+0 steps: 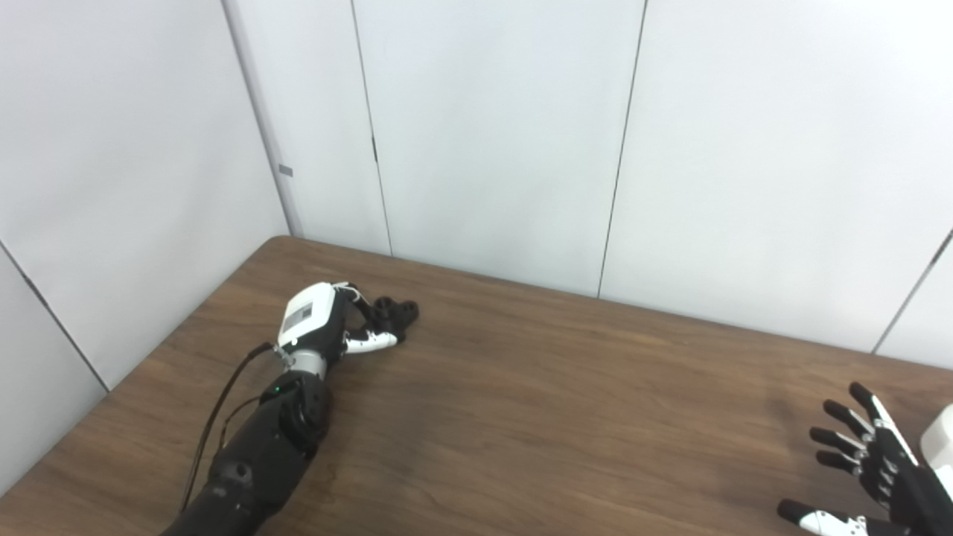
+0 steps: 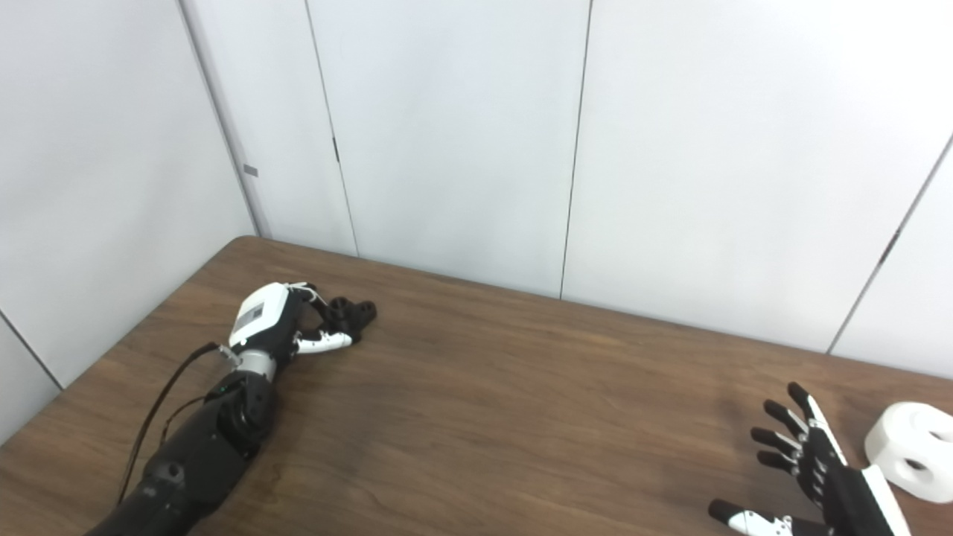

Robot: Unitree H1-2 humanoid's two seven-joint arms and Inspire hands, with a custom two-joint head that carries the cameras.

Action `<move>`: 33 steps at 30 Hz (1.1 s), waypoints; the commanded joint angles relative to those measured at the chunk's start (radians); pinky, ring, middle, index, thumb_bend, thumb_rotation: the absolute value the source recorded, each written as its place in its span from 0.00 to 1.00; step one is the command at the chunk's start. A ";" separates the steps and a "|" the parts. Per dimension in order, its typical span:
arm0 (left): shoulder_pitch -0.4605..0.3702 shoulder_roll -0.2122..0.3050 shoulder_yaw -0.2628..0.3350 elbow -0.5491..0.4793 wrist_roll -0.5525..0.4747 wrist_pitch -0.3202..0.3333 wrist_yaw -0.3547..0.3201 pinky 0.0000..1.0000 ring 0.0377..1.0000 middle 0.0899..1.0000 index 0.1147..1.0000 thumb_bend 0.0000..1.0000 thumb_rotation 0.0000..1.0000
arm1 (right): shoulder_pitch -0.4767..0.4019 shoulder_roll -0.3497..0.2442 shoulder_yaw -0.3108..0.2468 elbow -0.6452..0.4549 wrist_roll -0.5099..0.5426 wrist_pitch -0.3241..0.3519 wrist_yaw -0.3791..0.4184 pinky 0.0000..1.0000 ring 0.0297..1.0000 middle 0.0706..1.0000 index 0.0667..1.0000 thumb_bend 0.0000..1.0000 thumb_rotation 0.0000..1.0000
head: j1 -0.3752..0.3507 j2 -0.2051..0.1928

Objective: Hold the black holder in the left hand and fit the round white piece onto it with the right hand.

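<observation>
The black holder (image 1: 396, 310) lies on the brown table (image 1: 536, 387) at the far left, near the wall. My left hand (image 1: 327, 320) reaches it from the near side, with its fingers curled on it and the white-tipped thumb alongside. The round white piece (image 2: 912, 449), with a hole through it, rests on the table at the right edge. My right hand (image 2: 815, 476) hovers just left of the white piece, open, fingers spread and apart from it. Only a sliver of the white piece (image 1: 939, 445) shows in the left eye view.
White wall panels (image 1: 491, 134) stand close behind the table's far edge and along its left side. A black cable (image 1: 223, 402) runs along my left forearm. Bare wood stretches between the two hands.
</observation>
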 commanded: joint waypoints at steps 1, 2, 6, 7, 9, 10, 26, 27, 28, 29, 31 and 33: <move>0.013 -0.028 -0.040 -0.033 0.008 -0.063 -0.027 1.00 0.97 0.90 0.42 0.52 0.06 | -0.032 -0.003 -0.002 -0.010 0.004 -0.047 -0.011 0.76 0.79 0.90 0.98 0.65 0.00 | -0.005 0.002; 0.018 -0.030 -0.055 -0.048 0.016 -0.080 -0.031 1.00 0.98 0.91 0.42 0.52 0.06 | -0.034 -0.002 0.000 -0.003 0.001 -0.056 -0.013 0.75 0.78 0.90 0.98 0.65 0.00 | -0.014 0.004; 0.036 -0.039 -0.099 -0.101 0.025 -0.140 -0.049 1.00 0.99 0.91 0.42 0.52 0.06 | -0.043 0.002 0.008 0.019 -0.008 -0.086 -0.019 0.73 0.78 0.89 0.98 0.67 0.00 | -0.045 0.011; 0.041 -0.043 -0.111 -0.118 0.023 -0.157 -0.057 1.00 1.00 0.91 0.42 0.52 0.06 | -0.044 0.002 0.010 0.023 -0.009 -0.092 -0.019 0.73 0.78 0.89 0.98 0.67 0.00 | -0.057 0.013; 0.049 -0.047 -0.137 -0.148 0.034 -0.185 -0.069 1.00 1.00 0.92 0.42 0.52 0.06 | -0.047 0.004 0.013 0.031 -0.015 -0.100 -0.023 0.73 0.79 0.89 0.98 0.67 0.00 | -0.071 0.017; 0.054 -0.050 -0.152 -0.165 0.040 -0.197 -0.077 1.00 1.00 0.92 0.42 0.52 0.06 | -0.049 0.003 0.016 0.036 -0.020 -0.108 -0.024 0.73 0.79 0.89 0.97 0.67 0.00 | -0.078 0.019; 0.077 -0.112 -0.338 -0.267 0.105 -0.365 -0.225 1.00 0.99 0.91 0.41 0.52 0.06 | -0.069 0.010 0.013 0.083 -0.032 -0.165 -0.033 0.66 0.78 0.89 0.97 0.68 0.09 | -0.176 0.053; 0.076 -0.115 -0.348 -0.263 0.107 -0.373 -0.234 0.99 0.98 0.90 0.41 0.52 0.06 | -0.070 0.010 0.013 0.082 -0.031 -0.165 -0.033 0.65 0.78 0.89 0.97 0.68 0.09 | -0.189 0.059; 0.075 -0.117 -0.355 -0.260 0.112 -0.378 -0.239 1.00 0.98 0.90 0.41 0.52 0.06 | -0.071 0.010 0.012 0.081 -0.032 -0.165 -0.034 0.65 0.78 0.89 0.97 0.69 0.09 | -0.189 0.059; 0.074 -0.119 -0.363 -0.252 0.119 -0.391 -0.236 1.00 0.98 0.90 0.41 0.52 0.06 | -0.073 0.009 0.012 0.080 -0.035 -0.165 -0.035 0.65 0.78 0.89 0.97 0.69 0.09 | -0.200 0.061; 0.073 -0.124 -0.377 -0.238 0.128 -0.406 -0.232 0.97 0.96 0.90 0.41 0.52 0.06 | -0.076 0.006 0.013 0.080 -0.040 -0.167 -0.034 0.65 0.77 0.89 0.96 0.69 0.09 | -0.206 0.063; 0.074 -0.131 -0.383 -0.222 0.127 -0.420 -0.230 0.96 0.96 0.89 0.41 0.52 0.06 | -0.079 0.004 0.013 0.080 -0.042 -0.167 -0.034 0.65 0.77 0.89 0.96 0.69 0.09 | -0.216 0.065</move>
